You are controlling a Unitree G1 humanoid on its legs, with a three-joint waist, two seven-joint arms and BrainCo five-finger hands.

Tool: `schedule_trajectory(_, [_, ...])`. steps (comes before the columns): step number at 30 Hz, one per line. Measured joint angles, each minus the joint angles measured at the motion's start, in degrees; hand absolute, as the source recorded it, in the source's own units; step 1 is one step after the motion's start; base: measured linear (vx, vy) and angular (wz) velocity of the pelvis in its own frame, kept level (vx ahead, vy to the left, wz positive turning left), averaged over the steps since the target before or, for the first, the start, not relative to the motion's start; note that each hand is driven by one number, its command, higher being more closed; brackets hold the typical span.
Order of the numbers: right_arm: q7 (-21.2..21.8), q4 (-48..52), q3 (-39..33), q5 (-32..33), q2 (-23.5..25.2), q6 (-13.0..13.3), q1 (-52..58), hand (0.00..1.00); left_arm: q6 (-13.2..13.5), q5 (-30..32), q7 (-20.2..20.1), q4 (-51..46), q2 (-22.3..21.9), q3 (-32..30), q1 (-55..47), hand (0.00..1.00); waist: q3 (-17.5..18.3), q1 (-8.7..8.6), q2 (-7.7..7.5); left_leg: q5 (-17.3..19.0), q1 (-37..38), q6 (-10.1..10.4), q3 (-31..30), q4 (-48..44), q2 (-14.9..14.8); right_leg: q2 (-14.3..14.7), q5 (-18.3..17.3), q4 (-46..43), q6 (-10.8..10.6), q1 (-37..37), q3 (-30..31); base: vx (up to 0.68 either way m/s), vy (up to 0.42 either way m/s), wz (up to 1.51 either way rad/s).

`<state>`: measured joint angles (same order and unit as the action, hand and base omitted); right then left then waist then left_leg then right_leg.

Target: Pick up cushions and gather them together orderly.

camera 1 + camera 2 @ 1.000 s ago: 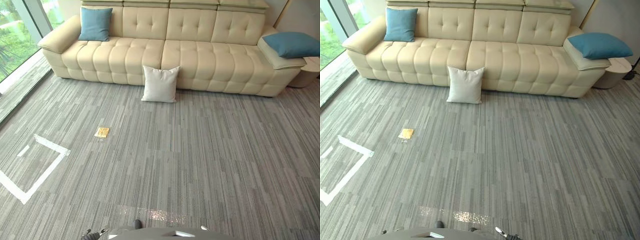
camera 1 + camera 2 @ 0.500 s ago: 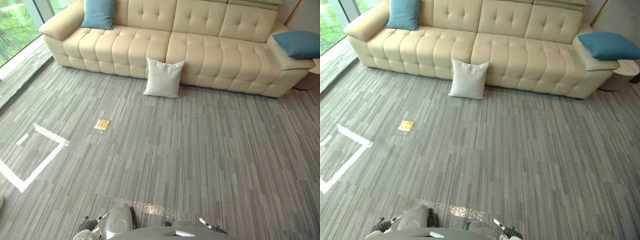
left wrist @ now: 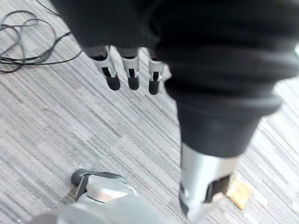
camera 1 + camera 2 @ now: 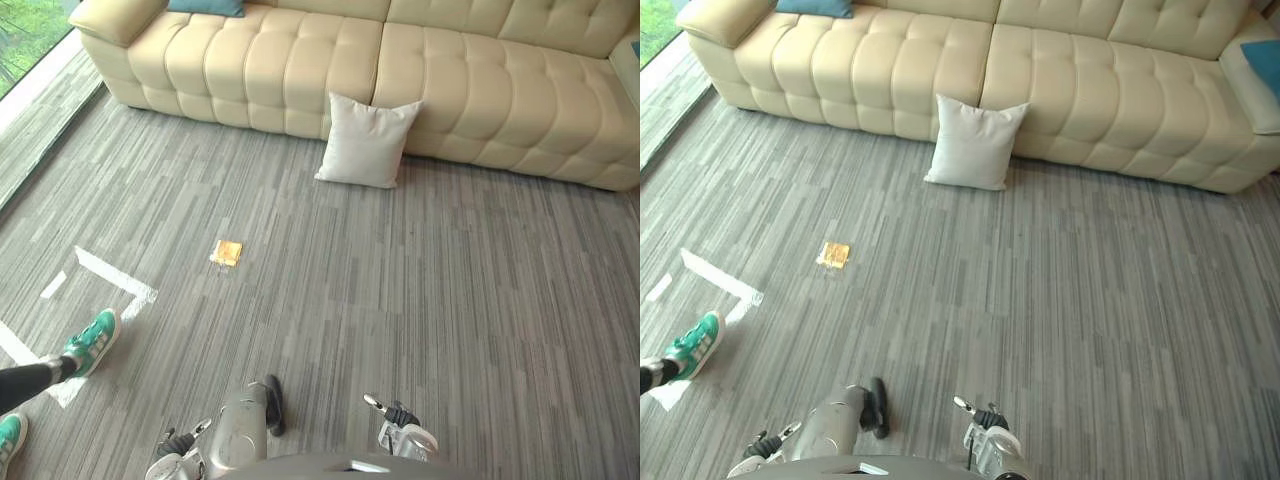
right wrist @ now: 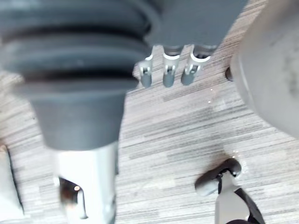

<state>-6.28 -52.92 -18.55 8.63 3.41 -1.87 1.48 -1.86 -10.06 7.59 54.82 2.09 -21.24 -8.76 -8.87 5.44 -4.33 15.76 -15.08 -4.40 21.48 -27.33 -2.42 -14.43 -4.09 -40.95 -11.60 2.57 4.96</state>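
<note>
White cushion is standing on its lower edge on the carpet, leaning back against the front of the cream sofa. Its broad face is turning toward the robot, plump and square with pointed corners. It is lying well ahead of both hands, almost in line with the right one, so the right looks nearer. Left hand and right hand are hanging low, fingers released, holding nothing. A teal cushion is resting at the sofa's left end.

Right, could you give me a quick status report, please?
Left hand and right hand open, empty. White cushion propped against sofa front. Person's green shoe and small yellow scrap off to the left.
</note>
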Motion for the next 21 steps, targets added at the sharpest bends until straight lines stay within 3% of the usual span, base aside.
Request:
schedule_trajectory(2, [0.02, 0.57, 0.38, 0.0, -0.29, 0.59, -0.06, 0.0, -0.35, -0.08, 0.03, -0.09, 0.37, 0.84, -0.42, 0.0, -1.0, -0.64, 0.7, 2.43, 7.35, 0.4, 0.27, 1.99, 0.2, -0.38, 0.99, -14.76, 1.46, 4.82, -3.01, 0.42, 0.098, -0.26])
schedule_trajectory(4, [0.03, 2.06, 0.62, 0.01, -0.59, 0.9, 0.24, 0.0, -0.35, -1.0, 0.32, -0.13, 0.46, 1.22, -0.31, 0.0, -0.95, -1.57, 0.88, 3.72, 16.99, 0.97, 0.67, 7.75, 0.28, 0.5, -4.27, -22.36, 6.17, 10.03, -9.81, 0.4, 0.038, -0.2])
schedule_trajectory(6, [0.1, 2.7, 1.27, 0.03, -0.99, 1.68, 0.43, 0.0, -0.32, -1.04, 0.35, 0.11, 0.58, 1.22, -0.08, 0.0, -0.98, -3.03, 1.03, 3.3, 21.31, 1.93, 0.47, 11.38, -0.11, 1.66, -7.98, -19.02, 7.0, 14.71, -15.1, 0.41, -0.008, 0.2])
schedule_trajectory(7, [0.23, 3.01, 1.36, 0.04, -1.76, 1.74, 0.16, 0.0, -0.34, -1.04, 0.35, 0.26, 0.34, 1.2, 0.77, 0.0, -1.33, -3.26, 1.45, 3.34, 24.61, 2.45, 0.22, 14.13, -0.2, 2.64, -9.5, -12.9, 8.06, 18.8, -19.04, 0.55, -0.048, 0.26])
schedule_trajectory(9, [0.63, 3.66, 0.83, 0.05, -3.03, 1.69, -0.32, 0.0, -0.36, -1.0, 0.35, 0.35, -0.76, 1.26, 2.04, 0.0, -2.3, -3.82, 3.15, 3.32, 28.67, 2.63, 0.1, 16.99, -1.3, 5.53, -8.58, -1.69, 9.36, 21.68, -22.91, 0.61, -0.089, 0.27])
schedule_trajectory(10, [0.77, 4.41, 0.22, 0.05, -3.53, 1.7, 0.01, 0.0, -0.36, -0.98, 0.3, 0.43, -1.61, 2.02, 3.41, 0.0, -3.03, -4.62, 4.3, 3.29, 30.72, 2.68, -1.38, 18.22, -2.21, 7.8, -6.31, 6.71, 10.34, 22.61, -23.66, 0.6, -0.114, 0.52])
schedule_trajectory(11, [0.77, 4.6, 0.22, 0.06, -3.56, 1.68, 0.01, 0.0, -0.35, -0.95, 0.26, 0.48, -1.92, 2.98, 3.62, 0.0, -3.2, -5.04, 4.5, 3.17, 31.56, 2.85, -2.31, 18.69, -2.36, 8.87, -4.13, 11.57, 10.41, 22.85, -23.11, 0.64, -0.171, 0.8])
schedule_trajectory(12, [0.78, 5.0, -0.06, 0.64, -3.47, 1.71, 0.77, 0.0, -0.35, -0.65, -0.1, 0.41, -2.74, 4.5, 4.3, 0.0, -3.18, -5.97, 3.98, 3.1, 33.33, 3.0, -4.51, 19.07, -2.05, 10.05, 1.28, 22.7, 10.2, 22.29, -21.11, 0.54, -0.184, 0.67])
schedule_trajectory(13, [0.8, 5.12, -0.07, 0.78, -3.25, 1.72, 1.63, 0.0, -0.26, -0.25, -0.39, 0.19, -2.3, 4.59, 4.32, 0.0, -3.13, -6.16, 3.44, 3.12, 34.58, 3.12, -5.53, 19.42, -1.54, 10.41, 3.95, 27.1, 10.2, 21.72, -20.31, 0.7, -0.245, 0.68])
schedule_trajectory(14, [0.82, 5.28, -0.05, 1.08, -3.22, 1.66, 1.84, 0.0, -0.3, -0.01, -0.55, 1.14, -2.84, 4.47, 5.12, 0.0, -3.02, -6.55, 3.61, 2.92, 37.32, 3.85, -7.56, 19.46, -2.01, 10.95, 14.49, 26.49, 13.48, 20.05, -18.28, 0.67, -0.248, 0.28])
schedule_trajectory(15, [0.82, 5.76, -0.1, 0.97, -3.83, 1.66, 1.11, 0.0, -0.26, 0.9, -0.56, 2.08, -4.54, 4.49, 6.57, 0.0, -2.94, -6.07, 6.11, 1.07, 37.36, 5.28, -8.4, 18.29, -3.76, 11.92, 9.25, 20.89, 13.99, 21.57, -18.65, 0.64, -0.245, 0.19])
schedule_trajectory(16, [0.84, 6.29, -0.11, 0.71, -3.83, 1.66, 0.87, 0.0, -0.19, 1.41, -0.6, 2.03, -5.23, 4.54, 7.04, 0.0, -3.0, -6.07, 6.25, -0.3, 37.14, 5.93, -9.26, 17.62, -3.98, 11.86, 7.01, 18.15, 14.6, 22.32, -18.66, 0.6, -0.271, 0.04])
schedule_trajectory(18, [0.89, 7.48, -0.13, 0.48, -3.69, 1.65, 0.85, 0.0, -0.03, 2.82, -0.99, 1.83, -6.31, 5.28, 7.69, 0.0, -2.92, -6.95, 7.12, -6.65, 36.92, 8.05, -14.54, 10.97, -6.55, 12.63, -1.22, 10.66, 16.16, 21.04, -20.41, 0.61, -0.27, 0.11])
schedule_trajectory(19, [0.9, 7.62, -0.13, 0.49, -3.66, 1.64, 0.9, 0.0, -0.04, 2.84, -1.08, 1.54, -6.57, 5.29, 7.79, 0.0, -2.89, -7.17, 7.38, -8.17, 35.95, 8.46, -15.98, 7.48, -7.44, 13.27, -2.47, 10.63, 16.47, 19.72, -21.06, 0.59, -0.213, 0.15])
schedule_trajectory(20, [0.89, 8.13, -0.04, 0.52, -3.38, 1.63, 1.18, 0.0, -0.1, 2.58, -1.56, 0.82, -6.82, 5.24, 7.82, 0.0, -2.95, -7.59, 7.69, -13.09, 32.41, 11.41, -18.7, -1.11, -8.73, 14.55, -4.33, 11.55, 16.74, 17.15, -21.65, 0.55, -0.174, 0.04])
schedule_trajectory(21, [0.87, 9.2, 0.37, 0.53, -3.03, 1.65, 1.86, 0.0, -0.1, 2.17, -1.81, 0.04, -6.81, 4.84, 7.74, 0.0, -2.97, -7.36, 7.78, -20.76, 26.88, 14.91, -21.79, -12.19, -9.48, 15.94, -5.6, 13.67, 16.95, 13.87, -21.32, 0.53, -0.143, 0.01])
